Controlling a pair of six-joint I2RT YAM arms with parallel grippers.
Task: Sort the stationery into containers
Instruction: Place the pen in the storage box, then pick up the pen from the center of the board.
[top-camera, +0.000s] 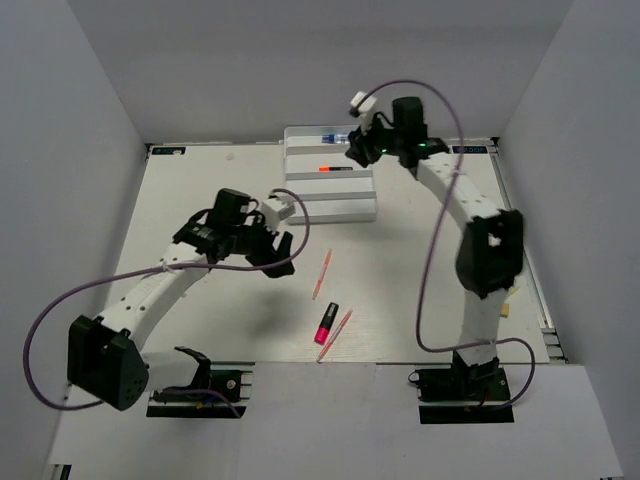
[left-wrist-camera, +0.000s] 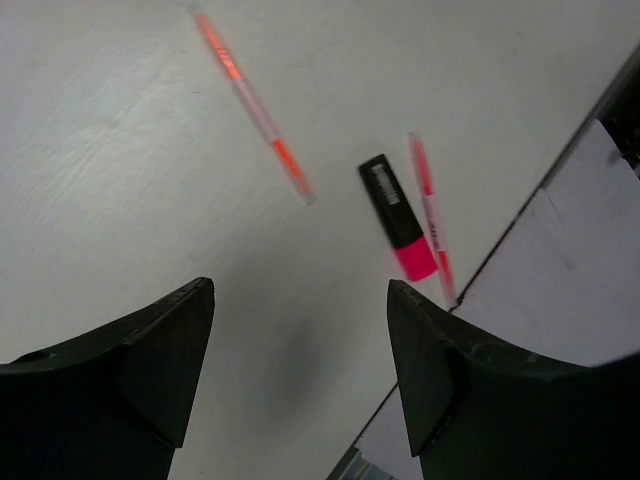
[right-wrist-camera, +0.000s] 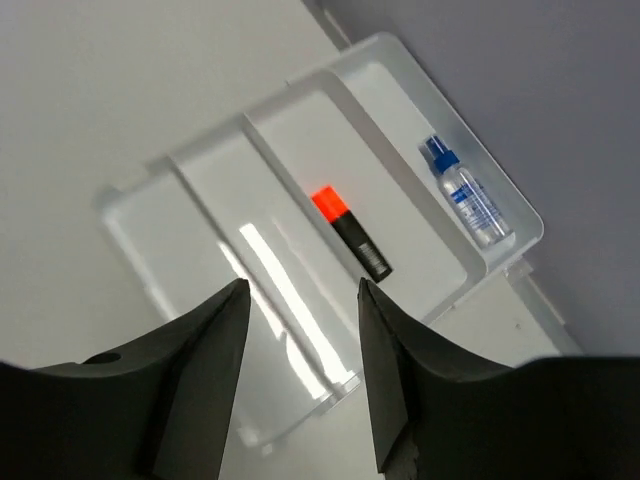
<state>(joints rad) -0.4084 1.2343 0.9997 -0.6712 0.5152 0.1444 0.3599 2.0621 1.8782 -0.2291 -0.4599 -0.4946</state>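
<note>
While left gripper (left-wrist-camera: 300, 300) and right gripper (right-wrist-camera: 302, 300) both gape empty, orange-and-black marker (right-wrist-camera: 350, 232) and blue-capped bottle (right-wrist-camera: 465, 192) lie in separate rows of the white tray (right-wrist-camera: 290, 150); pink-and-black marker (left-wrist-camera: 398, 218) lies on the table (left-wrist-camera: 100, 150), just beside one pink-orange stick (left-wrist-camera: 432, 215), second stick (left-wrist-camera: 255, 105) apart.

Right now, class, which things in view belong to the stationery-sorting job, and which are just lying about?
For the job: white tray, blue-capped bottle, orange-and-black marker, pink-and-black marker, pink-orange stick, second stick.
Just lying about: purple cable, dark strip at the far-left corner.
</note>
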